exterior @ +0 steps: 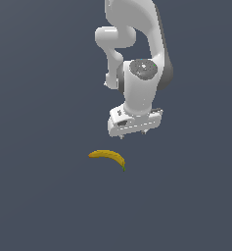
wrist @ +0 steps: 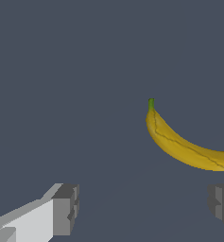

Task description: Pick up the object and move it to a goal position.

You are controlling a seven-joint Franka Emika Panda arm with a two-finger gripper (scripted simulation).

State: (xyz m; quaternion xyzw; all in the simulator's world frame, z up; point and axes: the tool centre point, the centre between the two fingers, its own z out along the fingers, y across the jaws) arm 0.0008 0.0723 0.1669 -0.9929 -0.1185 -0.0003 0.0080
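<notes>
A small curved yellow banana (exterior: pixel 108 156) with a dark greenish stem tip lies on the dark grey floor. In the exterior view it is below and a little to the left of my white gripper (exterior: pixel 133 134), which hangs above the floor, clear of the banana. In the wrist view the banana (wrist: pixel 184 147) lies beyond the fingers, off toward one side, its green stem pointing away. The two grey fingertips (wrist: pixel 65 209) stand far apart with nothing between them, so my gripper (wrist: pixel 144 205) is open and empty.
The floor (exterior: pixel 39 196) is a plain dark grey surface. The white arm (exterior: pixel 137 44) rises behind the gripper toward the top of the exterior view.
</notes>
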